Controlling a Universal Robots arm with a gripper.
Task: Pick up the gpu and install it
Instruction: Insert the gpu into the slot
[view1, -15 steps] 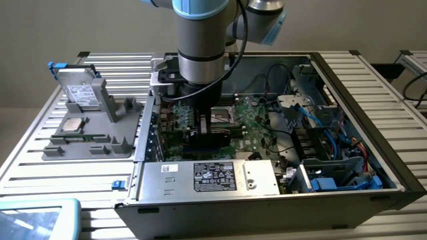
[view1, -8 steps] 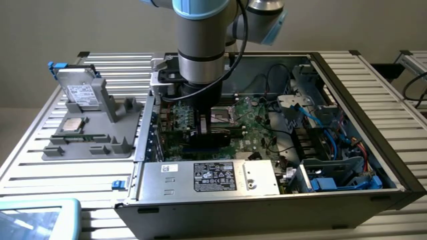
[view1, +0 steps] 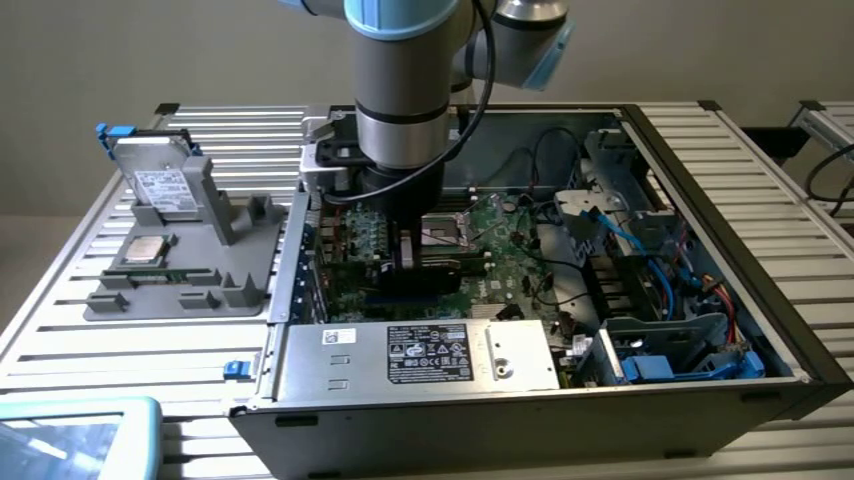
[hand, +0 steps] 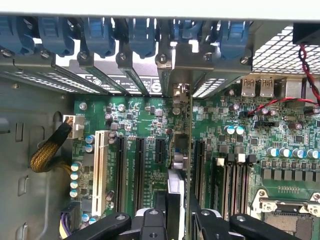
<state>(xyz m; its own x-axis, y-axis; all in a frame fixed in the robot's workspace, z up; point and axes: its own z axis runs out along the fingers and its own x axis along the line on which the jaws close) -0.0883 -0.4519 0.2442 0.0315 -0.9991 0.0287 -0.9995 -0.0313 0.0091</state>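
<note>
An open desktop computer case (view1: 534, 400) lies on its side on a slatted metal surface (view1: 80, 340), with a robot arm (view1: 398, 90) reaching down into it.

In the wrist view, nearest the camera, the gripper (hand: 176, 212) shows its dark fingers (hand: 150, 220) partly closed around the gpu (hand: 181, 145). The card is seen edge-on, standing upright on the green motherboard (hand: 145, 115) amid a row of black expansion slots (hand: 139, 170). Its metal bracket reaches toward the rear wall of the case, where a line of blue retention clips (hand: 100, 35) sits above the slot openings. Beside the card, a white slot (hand: 100, 170) and a braided cable (hand: 47, 152) lie toward one side, and the memory slots (hand: 230, 180) and processor socket (hand: 287, 210) toward the other.

In the exterior view, the arm partly hides the card, and the power supply (view1: 427, 355) with its label fills the near edge of the case. Farther off, on the exterior view's left, a grey parts holder (view1: 187, 280) carries a hard drive (view1: 160, 185).

As a judgement, the pickup is done and the card is at or in its slot; whether it is fully seated cannot be told, and the fingers have not let go.
</note>
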